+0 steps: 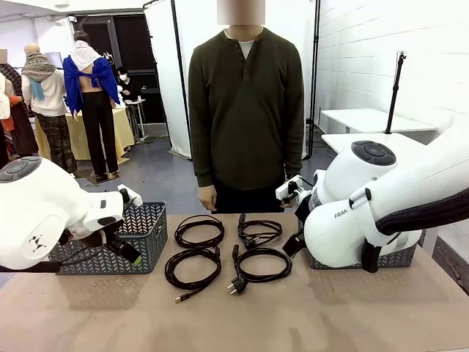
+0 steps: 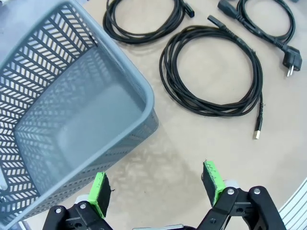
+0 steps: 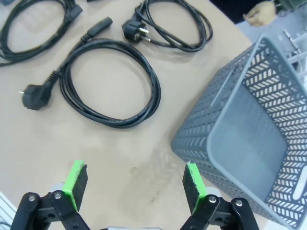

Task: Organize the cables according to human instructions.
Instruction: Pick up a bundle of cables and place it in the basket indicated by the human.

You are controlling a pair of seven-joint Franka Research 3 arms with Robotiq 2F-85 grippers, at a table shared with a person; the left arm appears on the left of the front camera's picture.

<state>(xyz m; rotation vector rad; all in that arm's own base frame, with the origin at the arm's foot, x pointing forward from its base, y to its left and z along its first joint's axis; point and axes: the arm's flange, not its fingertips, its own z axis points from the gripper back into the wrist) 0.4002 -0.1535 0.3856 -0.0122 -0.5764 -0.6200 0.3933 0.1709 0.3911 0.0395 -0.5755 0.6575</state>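
Four black coiled cables lie in the middle of the table: far left (image 1: 179, 233), far right (image 1: 255, 237), near left (image 1: 169, 270) and near right (image 1: 287, 265). The human (image 1: 245, 110) stands at the far edge in a dark olive sweater, arms hanging down. My left gripper (image 2: 156, 189) hovers open and empty over bare table beside a grey basket (image 2: 144, 91), with a USB-ended coil (image 2: 211, 109) beyond it. Open and empty too, my right gripper (image 3: 135, 186) hangs over the table between a mains-plug coil (image 3: 115, 120) and another grey basket (image 3: 211, 110).
A grey basket stands at each end of the table, left (image 1: 139, 235) and right (image 1: 399, 258), partly behind my white arms (image 1: 44, 213) (image 1: 381, 198). The person's hand (image 3: 261, 12) hangs near the right basket's far side. The table's near half is bare.
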